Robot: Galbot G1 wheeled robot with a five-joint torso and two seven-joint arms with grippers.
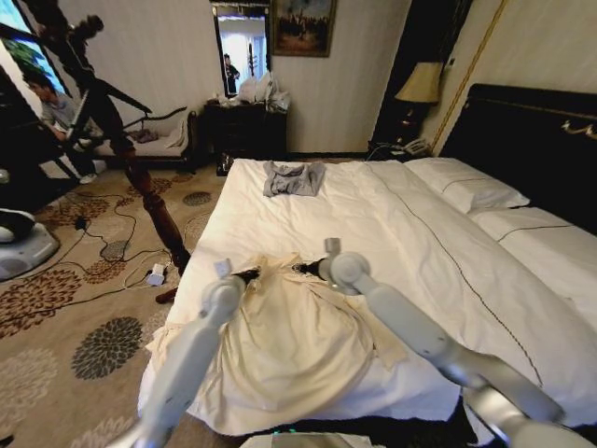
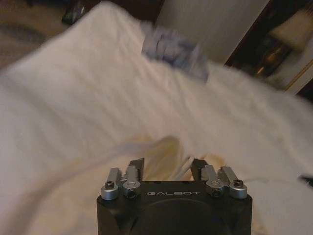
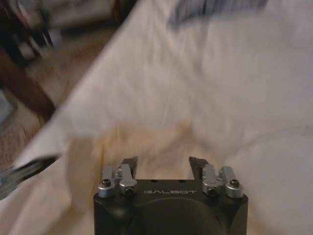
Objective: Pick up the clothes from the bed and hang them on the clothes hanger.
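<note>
Cream clothes lie on the white bed above patterned carpet; both tools are open.

grey garment, wooden coat stand

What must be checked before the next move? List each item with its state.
1. Cream shirt lies flat on the bed: ok.
2. Left tool at the shirt's top edge: ok.
3. Right tool at the same edge, beside it: ok.
4. Both tools open: ok.
5. Fabric gripped: not ok, neither tool is shut.
6. Grey garment apart from the shirt: ok.
</note>
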